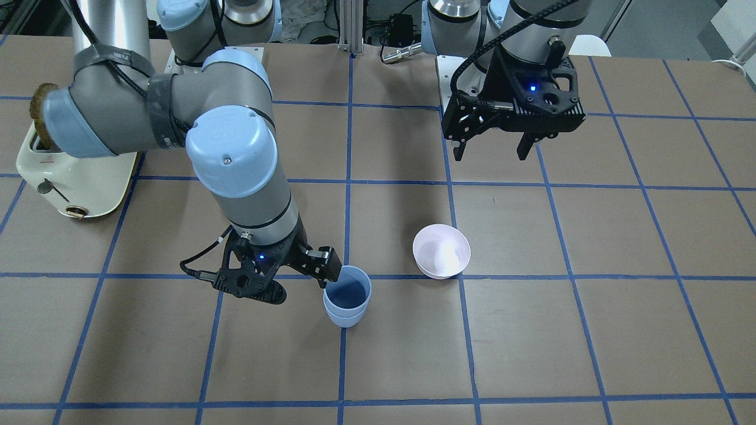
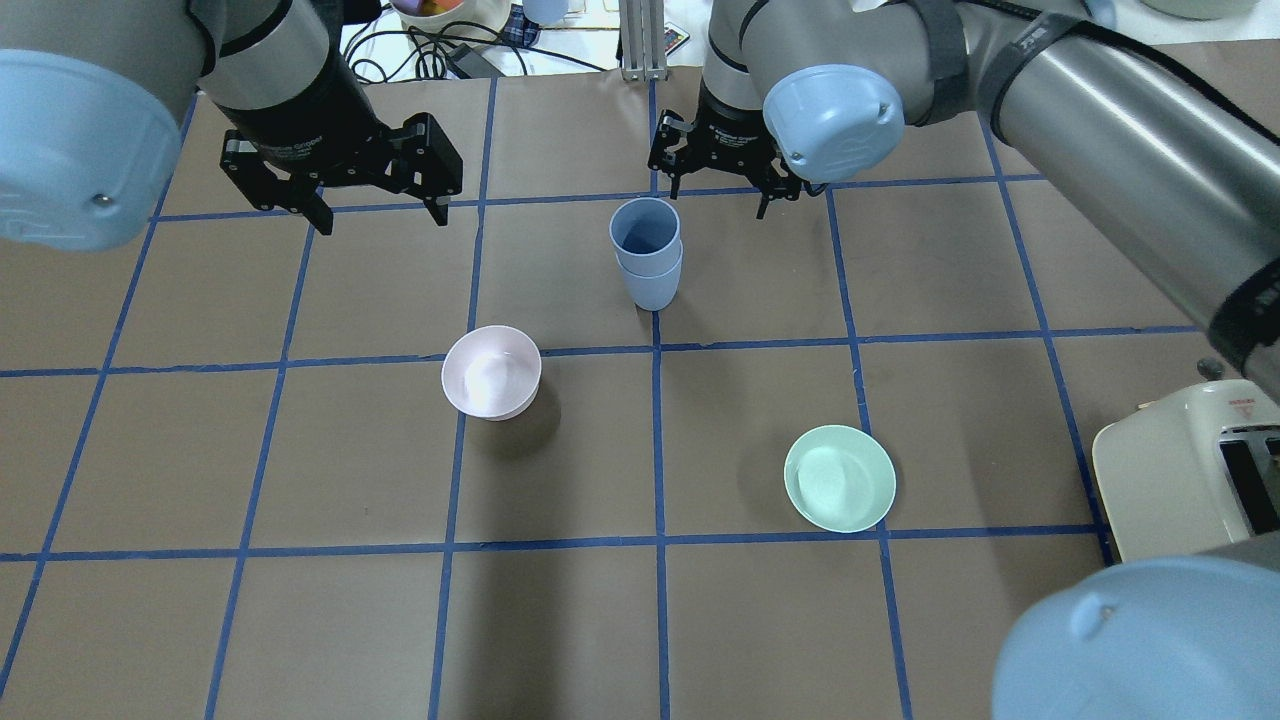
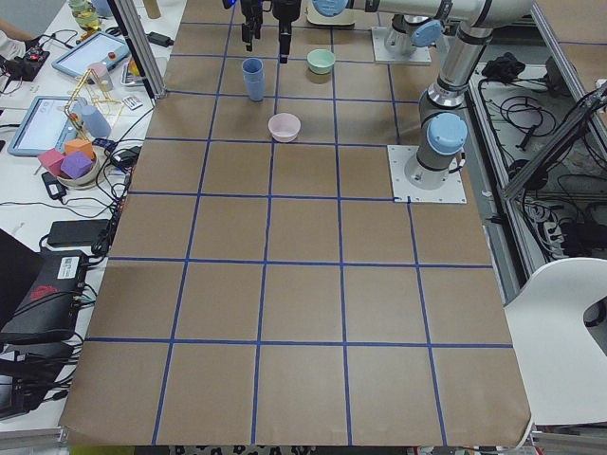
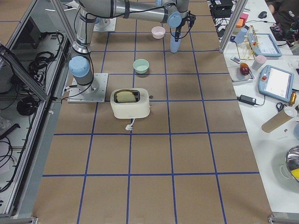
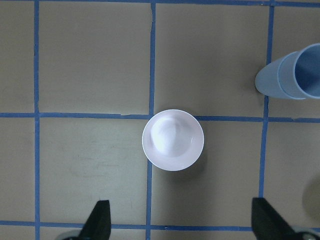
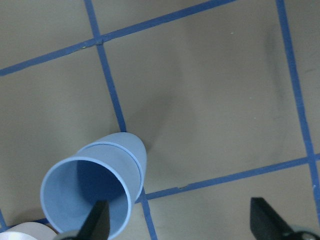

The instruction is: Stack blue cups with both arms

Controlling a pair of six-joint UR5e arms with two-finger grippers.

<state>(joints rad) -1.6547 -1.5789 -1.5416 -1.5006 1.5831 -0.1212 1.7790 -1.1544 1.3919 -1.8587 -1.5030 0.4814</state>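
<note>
The two blue cups [image 2: 646, 255] stand nested, one inside the other, upright on the table; they also show in the front view [image 1: 347, 298] and in the right wrist view [image 6: 95, 185]. My right gripper [image 2: 718, 192] is open and empty, just beyond the stack. In the front view the right gripper [image 1: 295, 282] has one fingertip [image 1: 328, 271] right at the upper cup's rim. My left gripper [image 2: 375, 212] is open and empty, raised above the table, away from the cups; it also shows in the front view [image 1: 495, 152].
A pale pink bowl [image 2: 491, 372] sits below the left gripper, centred in the left wrist view [image 5: 173, 140]. A mint-green bowl [image 2: 839, 478] sits nearer the robot. A cream toaster [image 2: 1190, 480] stands on the robot's right side. Blue tape lines grid the brown table.
</note>
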